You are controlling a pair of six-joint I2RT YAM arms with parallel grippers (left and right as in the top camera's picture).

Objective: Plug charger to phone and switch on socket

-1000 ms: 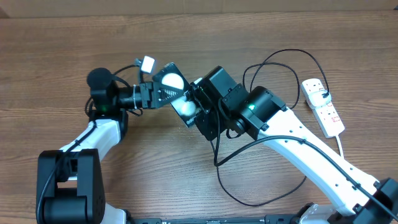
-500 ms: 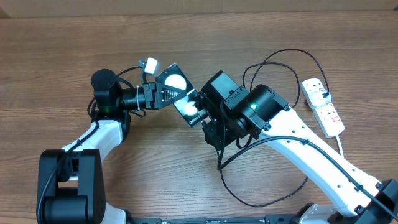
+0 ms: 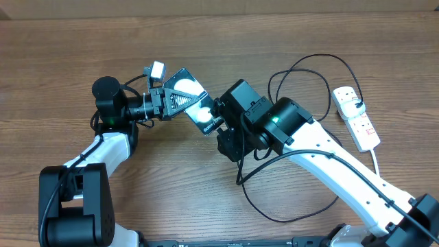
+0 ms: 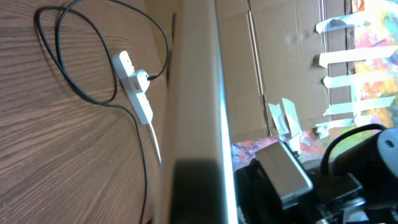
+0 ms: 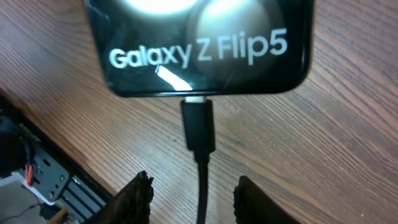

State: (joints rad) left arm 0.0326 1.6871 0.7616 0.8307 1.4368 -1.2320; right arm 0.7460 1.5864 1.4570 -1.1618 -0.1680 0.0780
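The phone (image 3: 188, 98), a glossy black slab with two round white reflections, is held off the table, and my left gripper (image 3: 168, 101) is shut on it. In the left wrist view the phone shows edge-on (image 4: 196, 112). In the right wrist view the phone (image 5: 199, 43) reads "Galaxy Z Flip5", and the charger's connector tip (image 5: 198, 127) sits in its bottom port. My right gripper (image 5: 194, 190) is open, with the black cable running between its fingers without touching them. The charger cable (image 3: 274, 219) loops over the table to the socket (image 3: 357, 118).
The white power strip lies at the right edge of the table with a white plug (image 3: 359, 105) in it and its thick white cord trailing toward the front. It also shows in the left wrist view (image 4: 137, 87). Cardboard walls stand behind the table.
My right gripper has drawn back a little from the phone, with the connector left in the port. My left gripper has shifted the phone slightly to the left.
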